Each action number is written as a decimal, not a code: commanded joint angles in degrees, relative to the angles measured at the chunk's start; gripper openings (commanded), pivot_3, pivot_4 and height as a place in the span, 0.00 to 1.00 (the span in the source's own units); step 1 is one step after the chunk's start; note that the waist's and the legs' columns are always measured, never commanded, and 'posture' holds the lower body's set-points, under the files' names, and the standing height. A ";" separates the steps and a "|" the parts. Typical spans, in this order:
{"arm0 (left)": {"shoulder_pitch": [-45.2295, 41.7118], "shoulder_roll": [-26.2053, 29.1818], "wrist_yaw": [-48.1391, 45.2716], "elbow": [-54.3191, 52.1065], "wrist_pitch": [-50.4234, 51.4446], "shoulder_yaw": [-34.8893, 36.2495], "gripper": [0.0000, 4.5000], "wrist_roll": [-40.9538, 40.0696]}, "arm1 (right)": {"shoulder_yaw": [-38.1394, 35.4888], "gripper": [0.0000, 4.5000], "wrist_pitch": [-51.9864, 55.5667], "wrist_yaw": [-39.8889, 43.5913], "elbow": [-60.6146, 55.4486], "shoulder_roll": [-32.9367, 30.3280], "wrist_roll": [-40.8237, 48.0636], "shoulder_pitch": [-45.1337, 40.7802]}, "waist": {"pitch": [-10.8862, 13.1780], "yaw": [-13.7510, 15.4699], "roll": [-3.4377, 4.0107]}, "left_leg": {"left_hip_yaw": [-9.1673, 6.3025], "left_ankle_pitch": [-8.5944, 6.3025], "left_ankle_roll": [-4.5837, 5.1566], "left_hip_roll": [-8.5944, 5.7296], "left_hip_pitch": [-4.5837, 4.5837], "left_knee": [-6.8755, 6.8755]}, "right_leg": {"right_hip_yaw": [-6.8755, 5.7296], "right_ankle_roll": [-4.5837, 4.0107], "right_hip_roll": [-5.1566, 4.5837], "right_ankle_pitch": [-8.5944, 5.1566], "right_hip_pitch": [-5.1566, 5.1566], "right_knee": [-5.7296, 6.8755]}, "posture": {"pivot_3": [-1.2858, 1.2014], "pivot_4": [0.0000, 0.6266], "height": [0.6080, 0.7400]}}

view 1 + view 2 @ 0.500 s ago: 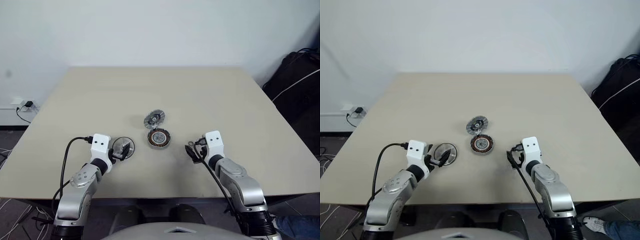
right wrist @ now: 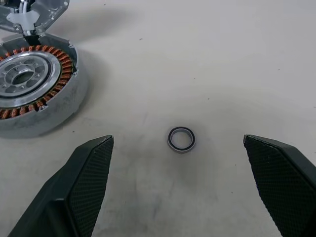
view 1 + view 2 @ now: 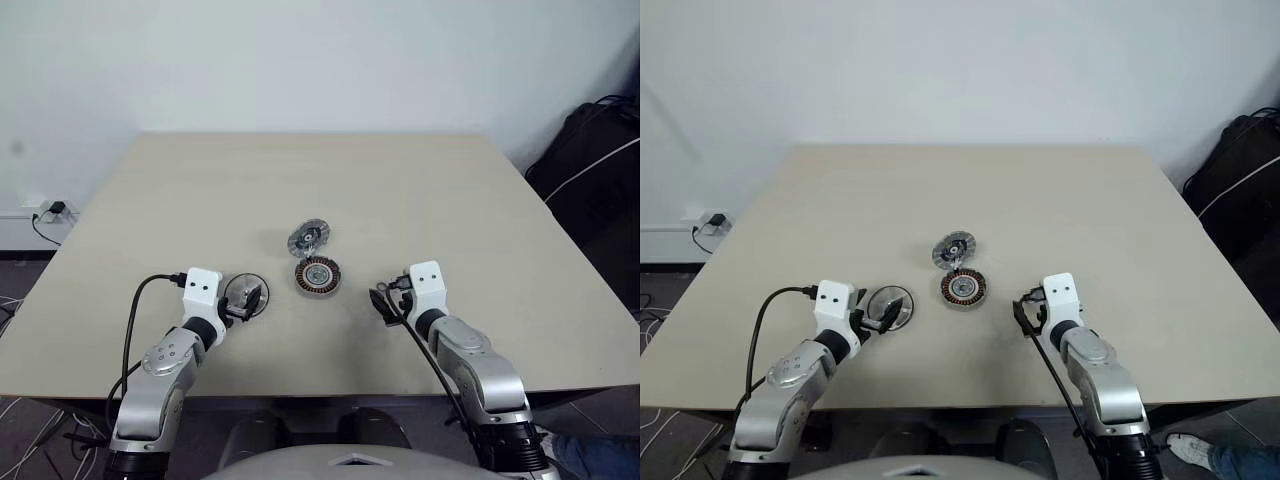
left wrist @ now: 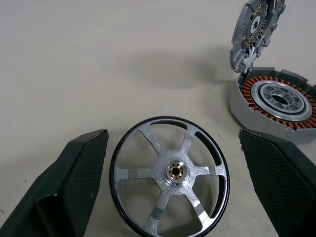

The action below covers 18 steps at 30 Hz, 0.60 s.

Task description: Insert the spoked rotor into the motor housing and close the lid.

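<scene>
The spoked rotor (image 4: 170, 170), silver with a dark rim, lies flat on the table (image 3: 200, 190). My left gripper (image 4: 172, 136) is open around it, one finger on each side and neither touching its rim. In the left eye view the rotor (image 3: 245, 293) sits left of the motor housing (image 3: 317, 276), whose copper windings ring a silver centre. The lid (image 3: 309, 238) stands tilted up at the housing's far edge. My right gripper (image 3: 385, 302) is open to the right of the housing, low over the table. Nothing is held between its fingers.
A small dark-rimmed metal ring (image 2: 181, 139) lies on the table between my right gripper's fingers. A black bag (image 3: 590, 160) sits off the table's right side. A wall socket with a cable (image 3: 45, 210) is at the far left.
</scene>
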 commanded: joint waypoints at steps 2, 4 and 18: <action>-1.91 0.09 -0.50 -0.38 -1.03 -0.08 0.99 -0.05 | 0.04 1.00 -1.84 -1.81 2.05 2.06 -1.11 -4.44 | 0.10 -0.03 -0.05 | 0.01 0.03 -0.04 0.00 0.00 0.00 | 0.00 0.01 0.00 0.01 0.00 0.01 | 0.52 0.00 1.00; -1.98 0.09 -0.55 -0.42 -1.05 -0.05 0.99 -0.13 | 0.08 1.00 -2.40 -2.07 4.09 2.74 -1.61 -5.93 | 0.11 -0.04 -0.04 | 0.01 0.04 -0.06 0.00 0.00 0.00 | 0.00 0.01 0.01 0.01 0.00 0.01 | 0.52 0.00 1.00; -1.30 0.02 -0.17 -0.96 -1.16 0.27 0.99 -0.13 | -3.81 1.00 -7.29 -3.21 18.73 6.83 -0.76 -11.16 | 0.14 -0.14 -0.09 | 0.05 0.20 -0.33 -0.02 0.01 -0.29 | 0.02 0.05 0.11 0.03 -0.01 0.05 | 0.52 0.00 1.00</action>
